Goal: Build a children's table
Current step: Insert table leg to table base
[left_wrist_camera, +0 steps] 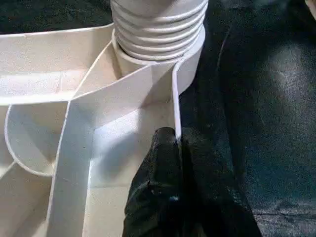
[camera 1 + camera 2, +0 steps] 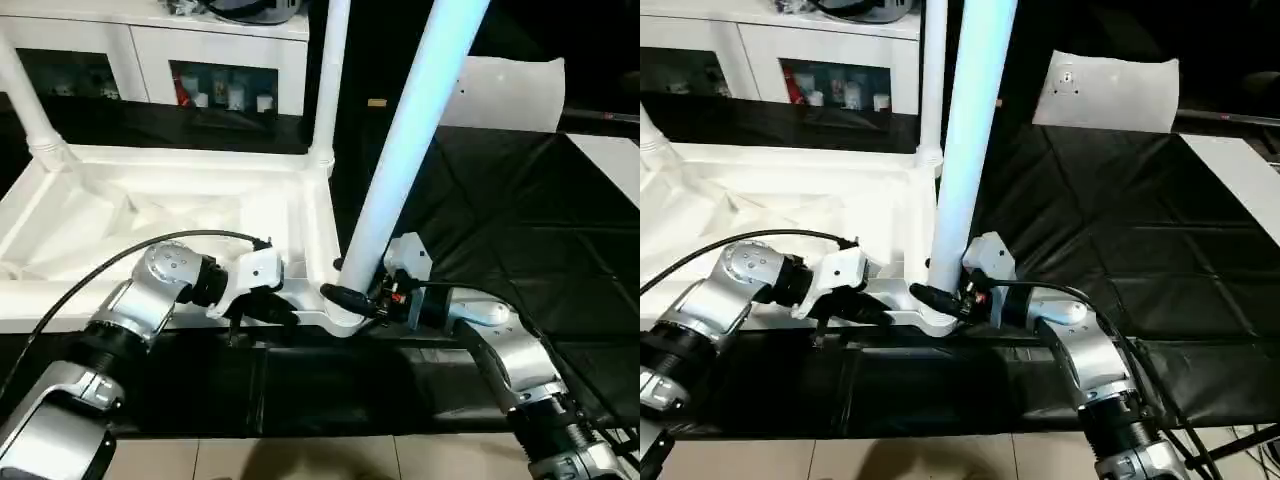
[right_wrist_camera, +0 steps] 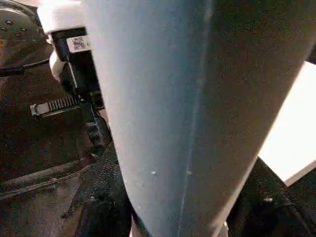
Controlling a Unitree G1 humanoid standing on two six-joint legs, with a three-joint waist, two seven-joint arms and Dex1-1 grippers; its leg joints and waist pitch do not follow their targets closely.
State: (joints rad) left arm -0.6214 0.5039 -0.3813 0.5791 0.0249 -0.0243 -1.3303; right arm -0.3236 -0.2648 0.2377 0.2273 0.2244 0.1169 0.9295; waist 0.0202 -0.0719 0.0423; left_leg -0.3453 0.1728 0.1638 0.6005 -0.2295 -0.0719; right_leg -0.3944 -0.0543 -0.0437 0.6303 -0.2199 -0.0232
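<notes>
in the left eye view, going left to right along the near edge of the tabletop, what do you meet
left gripper pinching the tabletop rim → near corner socket → leg standing in it → right gripper around the leg's base → black mat

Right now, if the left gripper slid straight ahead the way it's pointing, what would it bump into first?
Probably the ribbed end of the leg sitting in the corner socket. The left gripper is pinching the tabletop's rim, which leads straight there.
</notes>
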